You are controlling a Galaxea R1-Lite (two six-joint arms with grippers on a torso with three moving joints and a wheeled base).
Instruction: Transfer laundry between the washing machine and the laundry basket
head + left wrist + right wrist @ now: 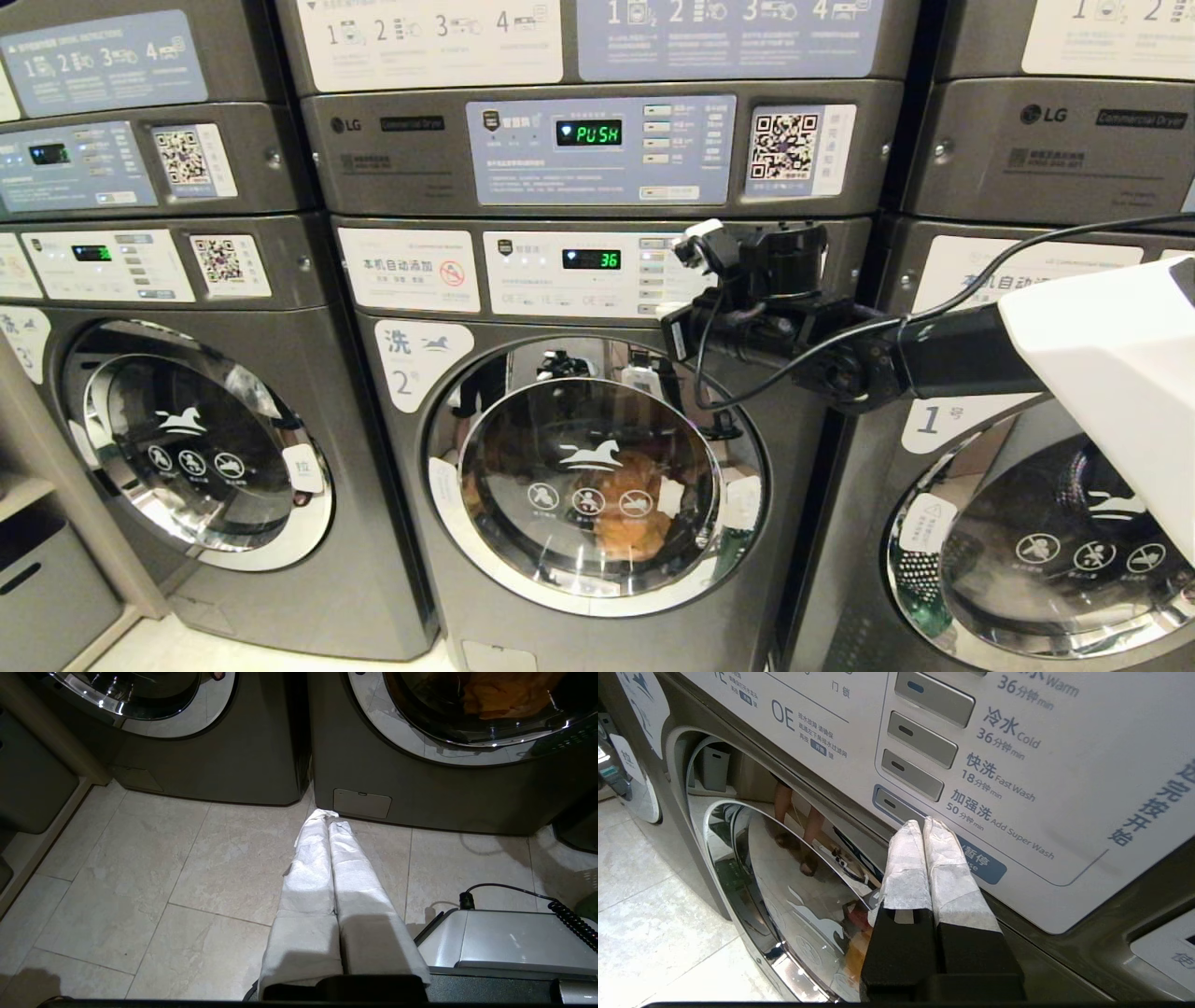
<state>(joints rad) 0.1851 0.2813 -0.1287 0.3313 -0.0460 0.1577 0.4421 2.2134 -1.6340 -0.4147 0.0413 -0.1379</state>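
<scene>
Washing machine [597, 448] control panel meets the closed right gripper [923, 823]'s tips

Right arm shell [1111, 373]: showing as white, angular housing, narrowing into a black tubular forearm.
Wrist assembly [766, 299]: carrying black blocky camera mount; white connector at top.
Cable [980, 271]: running thin and black along the forearm, looping under the wrist.
Right gripper [922, 823]: black fingers wearing white tape wrapping.
Left gripper [325, 814]: fingers showing the same white wrapping.
Base [504, 938]: showing grey metal, black coiled cord.
</scene>
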